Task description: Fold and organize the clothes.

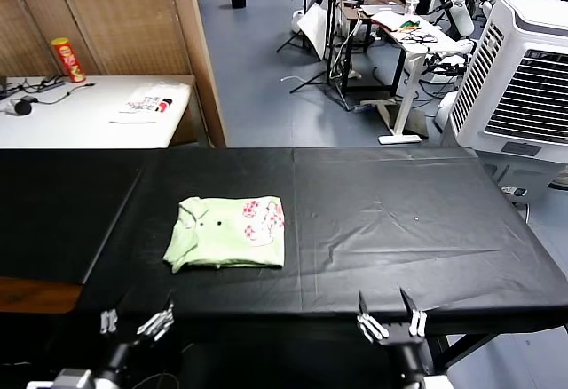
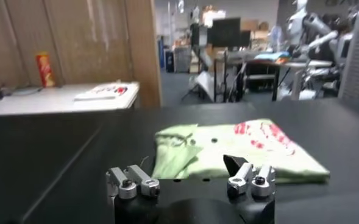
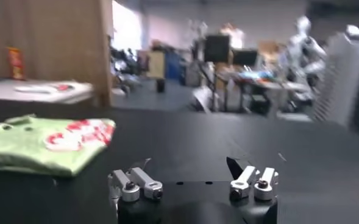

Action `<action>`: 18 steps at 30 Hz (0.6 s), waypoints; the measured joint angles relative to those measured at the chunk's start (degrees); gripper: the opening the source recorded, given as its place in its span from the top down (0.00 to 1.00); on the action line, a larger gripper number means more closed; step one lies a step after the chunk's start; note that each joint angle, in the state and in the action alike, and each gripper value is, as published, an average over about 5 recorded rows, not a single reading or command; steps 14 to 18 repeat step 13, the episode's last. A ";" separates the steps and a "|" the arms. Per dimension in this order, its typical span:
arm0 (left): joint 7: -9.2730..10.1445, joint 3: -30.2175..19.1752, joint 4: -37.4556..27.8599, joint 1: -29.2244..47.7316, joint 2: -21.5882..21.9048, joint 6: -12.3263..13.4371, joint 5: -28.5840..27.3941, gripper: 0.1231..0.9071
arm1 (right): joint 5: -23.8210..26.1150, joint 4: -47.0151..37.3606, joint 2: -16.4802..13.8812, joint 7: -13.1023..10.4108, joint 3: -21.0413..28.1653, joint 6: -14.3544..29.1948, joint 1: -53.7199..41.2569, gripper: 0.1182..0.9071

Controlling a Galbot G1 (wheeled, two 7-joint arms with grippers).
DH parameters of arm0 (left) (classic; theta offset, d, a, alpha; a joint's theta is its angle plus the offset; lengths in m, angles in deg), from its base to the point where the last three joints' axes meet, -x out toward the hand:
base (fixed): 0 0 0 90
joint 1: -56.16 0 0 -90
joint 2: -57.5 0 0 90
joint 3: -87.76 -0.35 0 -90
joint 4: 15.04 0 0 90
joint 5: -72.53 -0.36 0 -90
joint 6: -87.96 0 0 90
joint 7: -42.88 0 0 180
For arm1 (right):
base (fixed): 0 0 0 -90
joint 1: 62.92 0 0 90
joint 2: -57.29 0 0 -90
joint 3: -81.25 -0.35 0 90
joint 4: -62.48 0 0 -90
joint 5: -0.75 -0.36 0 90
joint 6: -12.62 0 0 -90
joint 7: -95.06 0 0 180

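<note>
black-draped table (image 1: 399, 220) in a cluttered workshop, big white fan unit (image 1: 524, 69) far right. folded t-shirt (image 1: 229, 234) lying left of centre, pink print up. left gripper (image 1: 135, 321) and right gripper (image 1: 388, 316) at near edge, both spread, empty. no legible writing.

A pale light-green T-shirt (image 1: 226, 234) of thin soft fabric is seen folded into a compact, roughly rectangular bundle, laid flat on the black-covered table (image 1: 399, 220). It is placed on the left half of that table, between its far edge and its near edge and well apart from its right end. A pink-red and white printed patch is shown on the upper face, toward the bundle's right side. Part of the collar, with small dark dots on it, is turned up on the bundle's left side. The edges are slightly uneven, and the left corner nearest the table's near edge is rumpled.
</note>
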 joint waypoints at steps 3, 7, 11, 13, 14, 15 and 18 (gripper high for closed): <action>0.44 1.15 1.38 -2.22 0.40 -1.58 1.54 0.14 | -0.60 2.86 -0.02 -1.54 -0.43 -1.49 3.68 0.14; 0.80 1.64 2.27 -3.46 0.48 -2.92 2.68 0.14 | -0.56 5.39 -0.05 -2.99 -0.18 -2.84 6.98 0.14; 0.74 1.90 2.68 -3.96 0.42 -3.54 2.79 0.14 | -0.33 6.59 -0.01 -3.43 0.08 -4.00 8.28 0.14; 0.71 1.97 2.79 -4.09 0.42 -3.64 2.79 0.14 | -0.32 6.76 0.00 -3.45 0.08 -4.13 8.46 0.14; 0.71 1.97 2.79 -4.09 0.42 -3.64 2.79 0.14 | -0.32 6.76 0.00 -3.45 0.08 -4.13 8.46 0.14; 0.71 1.97 2.79 -4.09 0.42 -3.64 2.79 0.14 | -0.32 6.76 0.00 -3.45 0.08 -4.13 8.46 0.14; 0.71 1.97 2.79 -4.09 0.42 -3.64 2.79 0.14 | -0.32 6.76 0.00 -3.45 0.08 -4.13 8.46 0.14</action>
